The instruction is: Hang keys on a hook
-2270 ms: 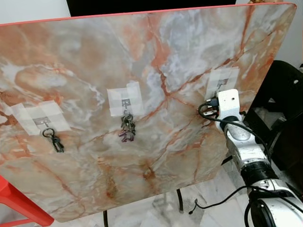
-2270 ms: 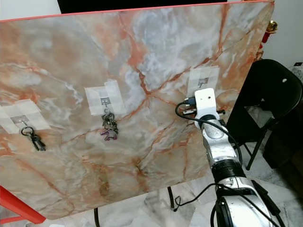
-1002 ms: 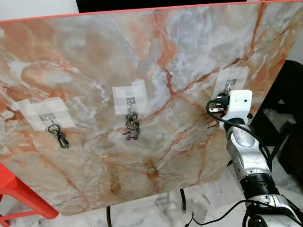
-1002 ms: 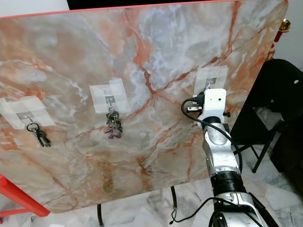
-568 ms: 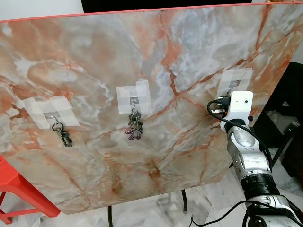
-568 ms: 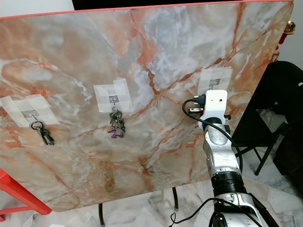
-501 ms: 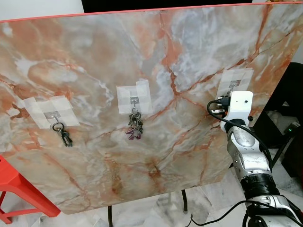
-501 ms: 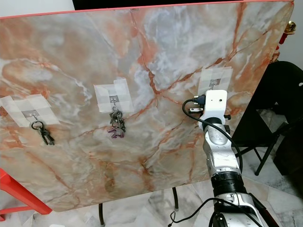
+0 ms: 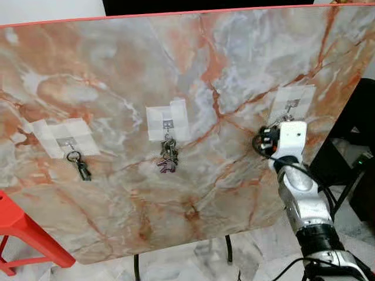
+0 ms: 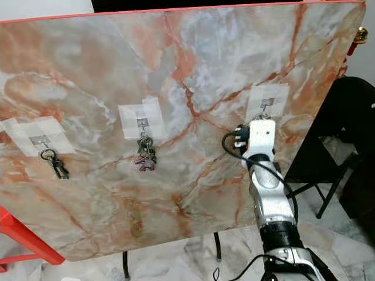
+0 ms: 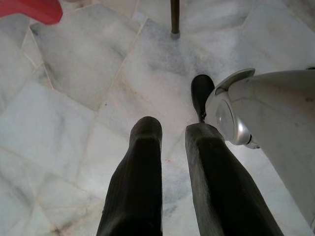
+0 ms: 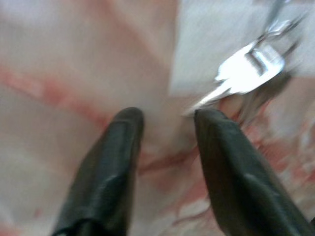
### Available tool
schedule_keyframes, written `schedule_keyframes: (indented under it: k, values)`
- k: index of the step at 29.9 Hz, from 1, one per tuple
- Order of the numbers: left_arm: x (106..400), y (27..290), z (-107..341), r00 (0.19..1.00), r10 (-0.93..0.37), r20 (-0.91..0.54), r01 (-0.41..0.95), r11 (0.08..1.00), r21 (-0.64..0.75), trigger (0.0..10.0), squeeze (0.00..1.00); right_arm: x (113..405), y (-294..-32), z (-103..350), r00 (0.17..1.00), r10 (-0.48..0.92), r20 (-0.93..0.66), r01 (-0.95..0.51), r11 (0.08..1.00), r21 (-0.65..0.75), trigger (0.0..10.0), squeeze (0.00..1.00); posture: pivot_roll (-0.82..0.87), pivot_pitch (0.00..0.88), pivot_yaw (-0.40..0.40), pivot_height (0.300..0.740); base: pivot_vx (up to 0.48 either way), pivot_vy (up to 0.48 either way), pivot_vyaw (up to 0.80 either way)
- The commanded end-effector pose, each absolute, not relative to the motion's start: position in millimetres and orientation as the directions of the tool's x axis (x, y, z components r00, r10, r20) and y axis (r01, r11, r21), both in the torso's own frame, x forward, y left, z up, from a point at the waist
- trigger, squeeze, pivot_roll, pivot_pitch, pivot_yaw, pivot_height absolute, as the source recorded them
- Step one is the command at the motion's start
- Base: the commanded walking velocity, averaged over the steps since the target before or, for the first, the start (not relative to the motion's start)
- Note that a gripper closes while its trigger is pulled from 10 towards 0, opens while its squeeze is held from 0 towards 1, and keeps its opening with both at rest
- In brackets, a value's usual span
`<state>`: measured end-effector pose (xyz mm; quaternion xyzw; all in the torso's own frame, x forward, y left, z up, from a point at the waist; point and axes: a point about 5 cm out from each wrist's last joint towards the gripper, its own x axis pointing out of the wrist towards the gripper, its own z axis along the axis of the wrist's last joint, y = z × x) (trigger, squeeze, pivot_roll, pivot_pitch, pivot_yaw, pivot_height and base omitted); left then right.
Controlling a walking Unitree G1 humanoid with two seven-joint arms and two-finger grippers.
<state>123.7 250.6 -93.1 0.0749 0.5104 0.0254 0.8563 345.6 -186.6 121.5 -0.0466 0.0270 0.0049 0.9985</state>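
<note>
A marble board point(image 9: 193, 64) stands upright with three taped hooks. One bunch of keys point(image 9: 79, 167) hangs on the left hook, and a second bunch point(image 9: 168, 158) hangs on the middle hook. A silver key point(image 12: 246, 69) hangs below the right hook point(image 9: 291, 105). My right gripper point(image 12: 165, 118) is open just under that key. The key's tip lies close to one finger point(image 12: 221, 142), and nothing is between the fingers. The white right wrist block point(image 9: 287, 137) hides them in the head views. My left gripper point(image 11: 172, 132) hangs over the floor, its fingers a little apart and empty.
A red stool point(image 9: 23, 234) stands at the lower left. A black chair point(image 9: 351, 146) is close on the right, beside my right arm. The board's dark legs point(image 9: 227, 249) rest on a marble tile floor point(image 11: 74, 73). My silver leg point(image 11: 266, 108) is next to the left gripper.
My right wrist has dropped a little down and left, away from the right hook. The silver key now hangs free below that hook. The camera shifted slightly.
</note>
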Motion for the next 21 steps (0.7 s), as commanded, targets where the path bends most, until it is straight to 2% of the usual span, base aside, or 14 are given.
schedule_keyframes:
  k: [1, 7, 8, 9, 14, 18, 19, 21]
  values:
    - [120, 252, -94, 0.472, 0.122, -0.873, 0.026, 0.988, 0.153, 10.0, 0.00, 337, -190, 107, 0.994, 0.015, -0.104, -0.027, 0.993, -0.118, 10.0, 1.00, 0.07, 0.000, -0.016, 0.730, 0.000, 0.000, 0.00]
    - [120, 252, -94, 0.471, 0.120, -0.874, 0.030, 0.988, 0.152, 10.0, 0.00, 321, -202, 74, 0.976, -0.023, -0.214, -0.005, 0.992, -0.129, 10.0, 1.00, 0.06, 0.000, -0.015, 0.730, 0.000, 0.000, 0.00]
    - [120, 252, -94, 0.471, 0.119, -0.874, 0.031, 0.988, 0.152, 10.0, 0.00, 318, -203, 68, 0.972, -0.030, -0.234, 0.000, 0.992, -0.129, 10.0, 0.87, 0.06, 0.000, -0.015, 0.730, 0.000, 0.000, 0.00]
    - [120, 252, -94, 0.471, 0.119, -0.874, 0.031, 0.988, 0.151, 10.0, 0.00, 310, -210, 50, 0.951, -0.062, -0.302, 0.021, 0.990, -0.136, 10.0, 0.00, 0.06, 0.000, -0.016, 0.730, 0.000, 0.000, 0.00]
    - [121, 250, -94, 0.471, 0.116, -0.874, 0.033, 0.988, 0.149, 10.0, 0.00, 279, -220, -1, 0.855, -0.124, -0.504, 0.060, 0.988, -0.141, 10.0, 0.00, 0.05, 0.000, -0.019, 0.730, 0.000, 0.000, 0.00]
    - [121, 249, -94, 0.471, 0.117, -0.874, 0.029, 0.989, 0.148, 10.0, 0.00, 240, -215, -42, 0.723, -0.104, -0.683, 0.057, 0.994, -0.091, 10.0, 0.00, 0.05, 0.000, -0.021, 0.730, 0.000, 0.000, 0.00]
    - [121, 249, -95, 0.472, 0.116, -0.874, 0.027, 0.989, 0.146, 10.0, 0.00, 221, -213, -58, 0.652, -0.107, -0.751, 0.065, 0.994, -0.085, 10.0, 0.00, 0.06, 0.000, -0.021, 0.730, 0.000, 0.000, 0.00]
    - [121, 249, -95, 0.472, 0.117, -0.874, 0.024, 0.989, 0.146, 10.0, 0.00, 208, -209, -68, 0.605, -0.099, -0.790, 0.091, 0.994, -0.054, 10.0, 0.00, 0.06, 0.000, -0.021, 0.730, 0.000, 0.000, 0.00]
